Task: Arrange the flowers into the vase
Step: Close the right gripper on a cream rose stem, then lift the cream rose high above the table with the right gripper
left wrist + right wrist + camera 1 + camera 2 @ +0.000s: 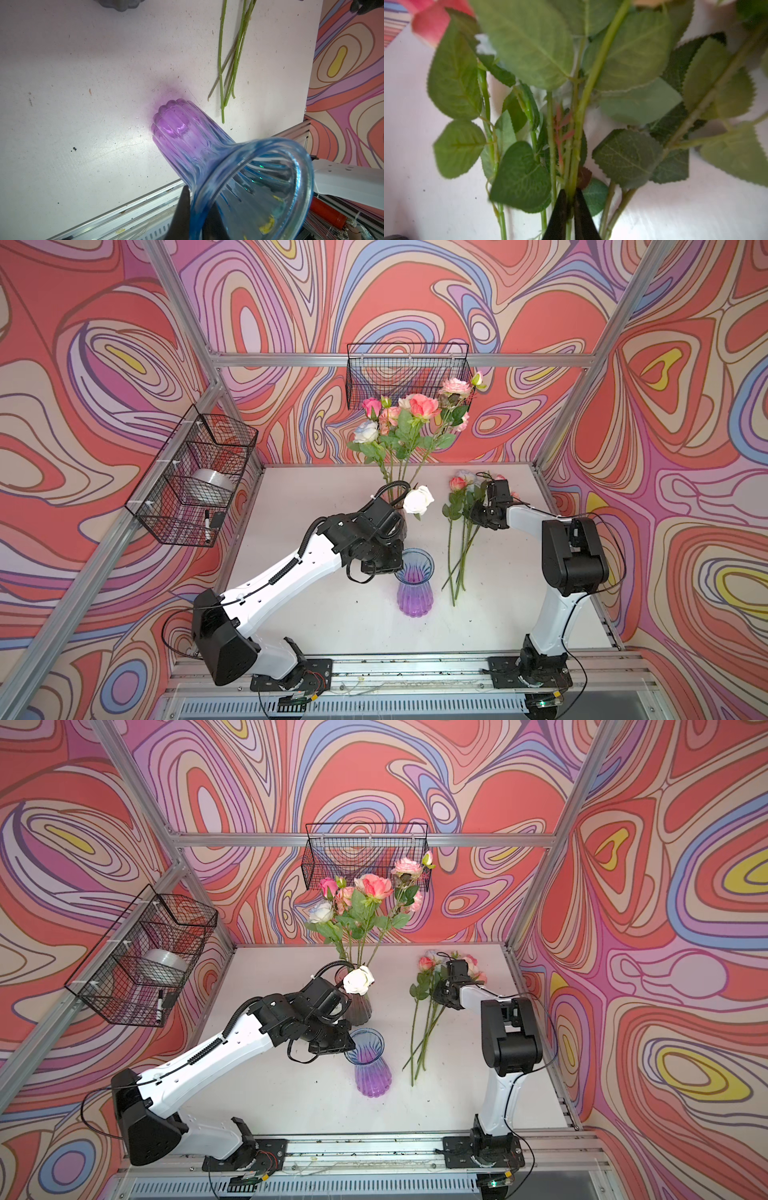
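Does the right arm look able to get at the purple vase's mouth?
Probably yes. The vase stands upright, mouth open; the left hand pinches only the rim's left side, and nothing upright stands between it and the right hand holding a flower.

Bright, even light; glare on vase (187, 135) glass; blurry near leaves (529, 41)

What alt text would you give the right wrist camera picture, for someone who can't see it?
The right pincer is shut on one green rose stem, amid a loose bunch of stems with broad serrated leaves over a white table. A blurred coral rose head shows at the frame's edge.
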### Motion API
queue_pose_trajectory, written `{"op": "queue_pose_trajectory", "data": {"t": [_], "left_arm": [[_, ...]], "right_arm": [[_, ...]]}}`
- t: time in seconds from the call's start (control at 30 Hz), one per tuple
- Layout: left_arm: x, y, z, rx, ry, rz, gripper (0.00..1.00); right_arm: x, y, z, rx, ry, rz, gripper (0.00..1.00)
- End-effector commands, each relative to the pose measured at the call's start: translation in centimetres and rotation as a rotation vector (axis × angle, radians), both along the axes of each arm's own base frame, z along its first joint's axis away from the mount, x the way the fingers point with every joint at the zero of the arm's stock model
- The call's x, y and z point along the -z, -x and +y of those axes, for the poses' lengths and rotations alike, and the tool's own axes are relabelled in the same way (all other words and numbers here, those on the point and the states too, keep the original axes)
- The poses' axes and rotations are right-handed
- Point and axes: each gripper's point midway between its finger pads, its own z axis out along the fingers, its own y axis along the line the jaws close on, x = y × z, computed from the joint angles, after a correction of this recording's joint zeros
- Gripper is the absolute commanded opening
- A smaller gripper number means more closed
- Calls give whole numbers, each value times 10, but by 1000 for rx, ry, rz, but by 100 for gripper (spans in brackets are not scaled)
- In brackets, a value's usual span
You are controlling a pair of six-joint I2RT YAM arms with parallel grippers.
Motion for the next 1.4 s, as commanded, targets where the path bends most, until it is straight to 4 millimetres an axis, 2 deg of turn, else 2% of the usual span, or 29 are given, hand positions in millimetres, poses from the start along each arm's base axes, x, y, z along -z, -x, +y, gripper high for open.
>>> {"op": "queue_pose_trajectory", "data": {"t": [0.0, 0.1, 0.33, 0.37, 0.4, 0.57, 0.7, 0.9, 1.0, 1.1, 1.17, 1.27, 1.37], "left_arm": [[-14, 4, -8, 21, 32, 5, 11], [-15, 3, -10, 28, 35, 7, 17], [-9, 7, -15, 44, 38, 24, 19], [-8, 8, -14, 45, 34, 23, 19], [-7, 8, -12, 41, 25, 22, 20], [-6, 11, -7, 47, 23, 15, 30], [-7, 15, 7, 41, -5, -17, 47], [-4, 27, 34, 43, -58, -53, 60], [-3, 31, 45, 50, -82, -73, 64], [-1, 32, 51, 46, -91, -97, 66], [-1, 31, 52, 45, -81, -109, 67], [0, 31, 51, 41, -63, -125, 68], [2, 31, 50, 35, -34, -138, 70]], "right_arm": [[0, -2, -4, 13, 0, -7, 0], [-13, -2, -6, 18, 9, -36, 0], [-56, 6, -12, 36, 37, -115, 0], [-56, 8, -14, 39, 43, -111, 0], [-72, 9, -15, 42, 47, -145, 0], [-88, 15, -20, 43, 82, -160, 0], [-95, 26, -28, 75, 115, -174, 0], [-104, 57, -46, 122, 222, -111, 0], [-112, 60, -56, 121, 302, -83, 0], [-115, 46, -47, 79, 307, -36, 0], [-111, 34, -24, 24, 318, -37, 0], [-87, 26, 14, -76, 325, 21, 0], [-52, 32, 15, -91, 344, 110, 0]]}}
